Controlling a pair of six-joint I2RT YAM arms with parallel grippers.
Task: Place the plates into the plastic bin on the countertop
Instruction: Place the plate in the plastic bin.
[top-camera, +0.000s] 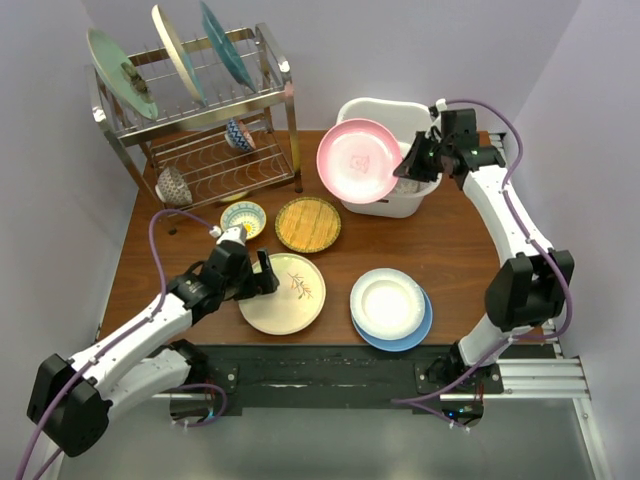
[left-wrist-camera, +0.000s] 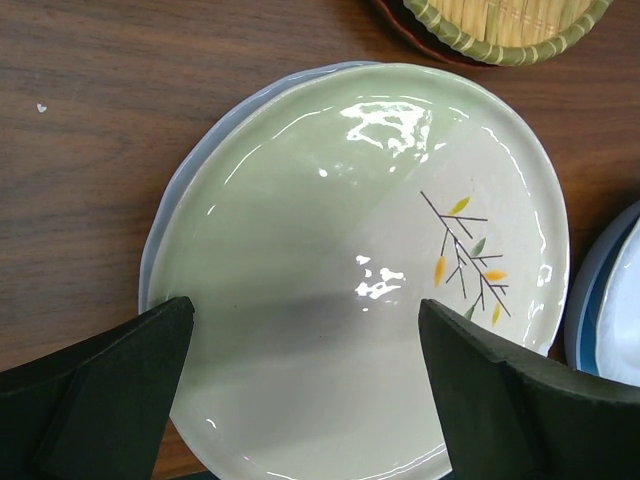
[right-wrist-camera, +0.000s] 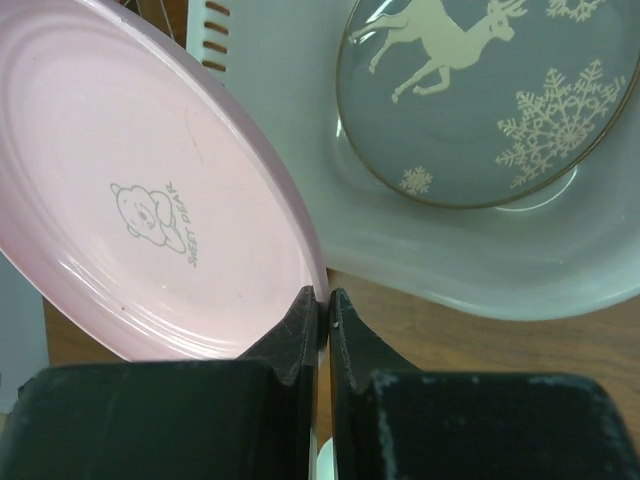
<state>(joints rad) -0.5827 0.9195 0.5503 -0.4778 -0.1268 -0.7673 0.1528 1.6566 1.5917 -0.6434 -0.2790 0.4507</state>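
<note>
Plate (right-wrist-camera: 150, 200) pinched by right claw (right-wrist-camera: 324, 300) is pink with bear print.

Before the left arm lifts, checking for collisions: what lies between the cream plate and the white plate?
Only bare table separates cream plate and white plate, seen in top view.

One text is found, on the pink plate (right-wrist-camera: 150, 120)
The small grey words "SWEET DEAR" are printed in the middle of the plate, just beside a little bear drawing (right-wrist-camera: 140, 212); the second word is read less surely.
</note>
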